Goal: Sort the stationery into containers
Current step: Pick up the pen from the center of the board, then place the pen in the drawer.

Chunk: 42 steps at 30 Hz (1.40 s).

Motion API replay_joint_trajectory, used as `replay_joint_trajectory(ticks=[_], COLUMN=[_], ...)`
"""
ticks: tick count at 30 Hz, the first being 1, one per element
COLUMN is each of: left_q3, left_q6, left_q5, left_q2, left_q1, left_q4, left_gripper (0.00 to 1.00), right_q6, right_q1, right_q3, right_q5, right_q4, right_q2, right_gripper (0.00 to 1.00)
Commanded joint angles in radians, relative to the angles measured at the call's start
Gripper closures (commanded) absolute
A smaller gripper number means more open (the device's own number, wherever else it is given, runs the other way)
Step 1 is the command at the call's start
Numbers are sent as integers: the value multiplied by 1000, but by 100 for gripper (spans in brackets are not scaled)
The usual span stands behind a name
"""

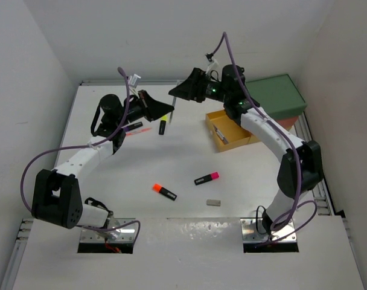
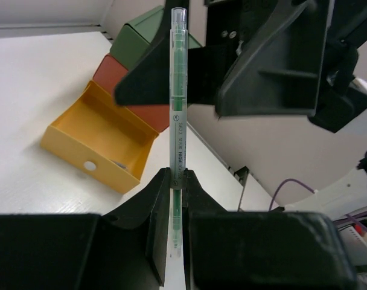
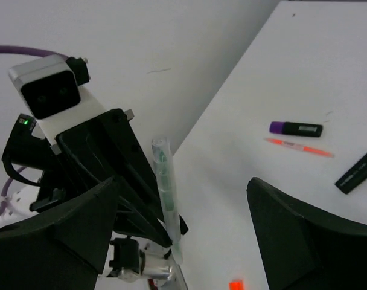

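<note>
1. Top view: bright, even, diffuse light from above. The white table [image 1: 111, 175] shows no glare, and shadows are faint and soft-edged.
2. Left wrist view: the green pen [image 2: 178, 90] is sharp at frame centre. The left gripper [image 2: 177, 175] reads as near-featureless black along the bottom edge.
3. Right wrist view: the right gripper [image 3: 180, 187] is soft at lower left and lower right. The purple highlighter [image 3: 296, 128] at right is fairly sharp.

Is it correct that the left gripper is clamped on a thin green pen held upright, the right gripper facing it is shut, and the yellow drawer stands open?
One detail is wrong: the right gripper is open, its jaws spread wide on either side of the pen, as the right wrist view shows. The left gripper does clamp the thin green pen upright, and the yellow drawer stands open.
</note>
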Motion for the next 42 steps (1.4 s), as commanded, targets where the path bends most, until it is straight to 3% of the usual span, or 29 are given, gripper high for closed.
replay_joint_trajectory(ticks=[1, 2, 5, 6, 8, 9, 11, 13, 15, 17, 18, 19, 20, 24, 28, 35, 37, 41, 42], left_q3=[-1, -4, -14, -11, 21, 45, 117, 168, 261, 379, 418, 485, 514, 576, 608, 676, 697, 722, 722], left_q6=[-58, -61, -63, -49, 49, 108, 326, 542, 677, 951, 953, 1062, 1148, 1255, 1318, 1391, 1413, 1442, 1443], left_q5=[32, 32, 39, 44, 53, 50, 42, -5, -69, -160, -160, -247, -277, -393, -450, -533, -554, -550, -550], left_q2=[-47, -50, -54, -56, -68, -71, -67, -38, -4, 97, 98, 151, 200, 295, 381, 521, 551, 630, 639], left_q1=[3, 2, 5, 7, 16, 20, 49, 75, 120, 155, 164, 172, 174, 175, 168, 155, 151, 148, 145], left_q4=[84, 90, 92, 80, -62, -147, -382, -646, -788, -1039, -1040, -1130, -1172, -1263, -1295, -1315, -1326, -1352, -1353], left_gripper=[100, 100, 100, 95, 76, 56, 48, 42, 36, 35, 34, 27, 27, 26, 26, 28, 29, 32, 32], right_q6=[23, 13, -33, -37, -48, -57, -136, -216, -400, -631, -693, -812, -867, -1094, -1165, -1211, -1218, -1223, -1220], right_q1=[36, 49, 61, 58, 35, 27, -9, -43, -89, -129, -140, -152, -160, -172, -180, -186, -186, -192, -194], right_q3=[70, 73, 73, 73, 71, 71, 70, 76, 113, 174, 174, 212, 249, 286, 260, 205, 199, 212, 212], right_q5=[-28, -28, -15, 2, 11, 19, 30, 51, 77, 163, 163, 224, 249, 363, 455, 472, 475, 478, 478], right_q4=[76, 62, 45, 37, 19, 10, -39, -135, -300, -489, -490, -597, -687, -805, -806, -790, -789, -826, -831], right_q2=[27, 38, 49, 49, 46, 38, 21, -6, -22, -11, -11, 7, 22, 107, 173, 248, 268, 296, 296], right_gripper=[16, 18, 54, 72, 83, 92, 99, 100, 100, 100, 100, 100, 100, 100, 100, 99, 95, 74, 64])
